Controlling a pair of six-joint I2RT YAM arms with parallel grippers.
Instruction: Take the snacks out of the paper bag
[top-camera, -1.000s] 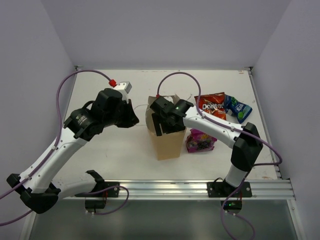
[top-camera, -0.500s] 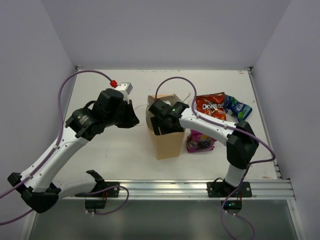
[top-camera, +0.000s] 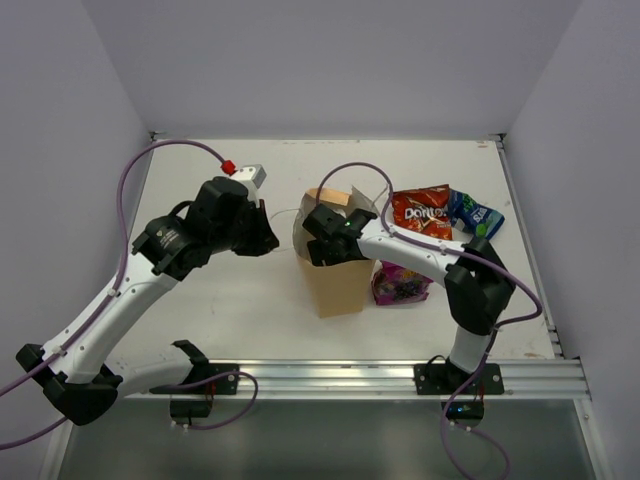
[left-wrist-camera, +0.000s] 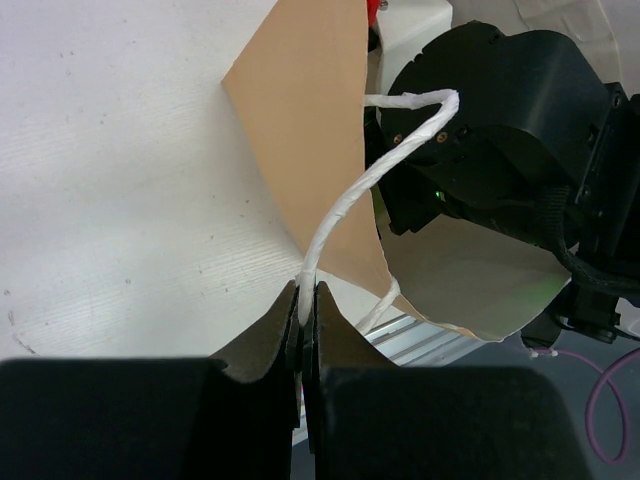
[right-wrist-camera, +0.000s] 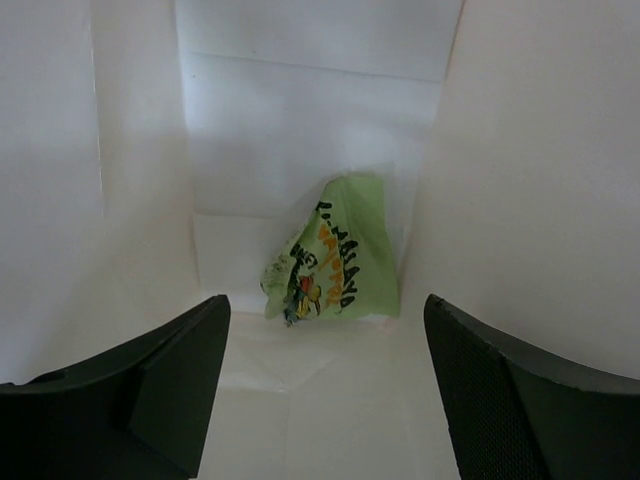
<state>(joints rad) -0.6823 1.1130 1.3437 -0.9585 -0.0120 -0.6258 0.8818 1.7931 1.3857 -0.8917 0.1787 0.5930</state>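
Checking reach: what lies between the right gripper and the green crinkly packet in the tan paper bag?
Nothing; the right wrist view shows only bare floor of the tan paper bag between the right gripper and green packet.

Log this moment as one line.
left end effector: shut on bag handle | right end effector: open, in paper bag, green packet below | on table: Doritos bag, blue packet, purple packet

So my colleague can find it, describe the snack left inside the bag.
The brown paper bag stands upright in the middle of the table. Inside, at its bottom, lies one small green packet. Only it is green; the red packet, the blue packet and the purple packet lie outside, beside the bag.
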